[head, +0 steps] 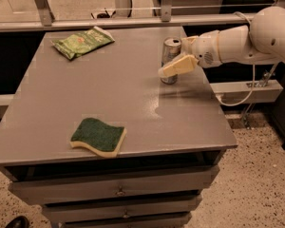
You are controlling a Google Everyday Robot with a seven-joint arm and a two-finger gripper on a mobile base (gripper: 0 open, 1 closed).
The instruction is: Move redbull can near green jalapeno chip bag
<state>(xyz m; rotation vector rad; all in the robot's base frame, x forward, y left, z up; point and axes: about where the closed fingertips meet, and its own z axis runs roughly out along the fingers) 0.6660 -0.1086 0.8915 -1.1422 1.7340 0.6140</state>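
The redbull can (pixel 171 48) stands upright at the right side of the grey table (pixel 109 108), slim and silver with a shiny top rim. My gripper (pixel 169 60) reaches in from the right on a white arm and is open around the can. One cream finger (pixel 178 66) crosses in front of the can's lower half; the other is hidden behind it. The green jalapeno chip bag (pixel 83 42) lies flat at the table's far left corner, well away from the can.
A dark green-and-yellow sponge (pixel 99 136) lies near the table's front left. Drawers (pixel 118 190) sit below the tabletop. A metal rail (pixel 133 22) runs behind the table. A white bracket and cable (pixel 247 91) stand to the right.
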